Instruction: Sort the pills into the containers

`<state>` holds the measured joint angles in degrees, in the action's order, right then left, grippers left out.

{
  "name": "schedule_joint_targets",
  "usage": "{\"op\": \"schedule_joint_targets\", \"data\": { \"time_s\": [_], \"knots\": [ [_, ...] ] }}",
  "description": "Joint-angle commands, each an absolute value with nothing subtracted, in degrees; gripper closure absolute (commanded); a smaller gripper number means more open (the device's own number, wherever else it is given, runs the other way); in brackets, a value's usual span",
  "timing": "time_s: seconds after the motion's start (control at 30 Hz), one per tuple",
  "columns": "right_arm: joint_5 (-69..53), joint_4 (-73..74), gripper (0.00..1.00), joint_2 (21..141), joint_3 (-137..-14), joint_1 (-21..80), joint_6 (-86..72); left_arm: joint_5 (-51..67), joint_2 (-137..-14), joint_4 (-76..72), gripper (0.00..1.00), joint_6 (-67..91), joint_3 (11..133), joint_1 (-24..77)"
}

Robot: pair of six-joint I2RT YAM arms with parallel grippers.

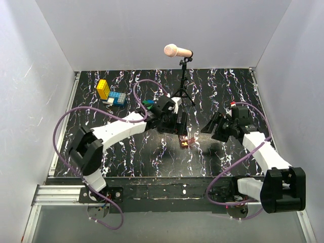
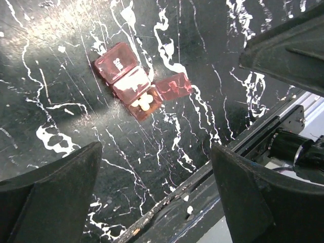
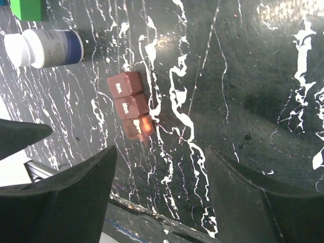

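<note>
Left gripper (image 1: 181,129) in the top view: jaws parted, nothing held, poised close over the small reddish-brown pill box (image 1: 186,143) on the black, white-veined table (image 1: 131,157). Right gripper (image 1: 212,125) likewise released, off to the box's right and apart from it. Farther back, a microphone (image 1: 177,50) on a small tripod. At the back left, yellow and blue toy blocks (image 1: 110,93). A green block (image 1: 148,103) just behind the left wrist.

Left wrist view: dark fingers (image 2: 55,197) spread wide, only bare table between them. Beyond the fingertips, the box lying flat, three cells in a row. Nearest cell with its pinkish lid (image 2: 173,86) swung out sideways, small white pills (image 2: 144,104) inside. Middle cell pale, whether from lid or contents hard to tell. Far cell closed.

Right wrist view: jaws again wide, gripping nothing. Box ahead of them, well clear, white lettering on its lids. Past it and apart, a white bottle (image 3: 45,48) with a blue label, lying on its side.
</note>
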<state>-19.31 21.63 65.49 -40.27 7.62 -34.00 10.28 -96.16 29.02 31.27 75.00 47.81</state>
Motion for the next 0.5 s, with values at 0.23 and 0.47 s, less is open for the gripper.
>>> {"op": "schedule_joint_targets", "data": {
  "time_s": [0.23,0.47],
  "knots": [
    [-29.9,12.3,0.38,75.4,-35.2,5.6,-33.0,10.2,-107.0,27.2,0.29,33.3,80.3,47.5],
    [-34.0,7.6,0.42,80.9,-34.1,5.7,-34.2,8.1,-111.4,26.1,0.38,33.7,80.9,47.5]
  ]
}}
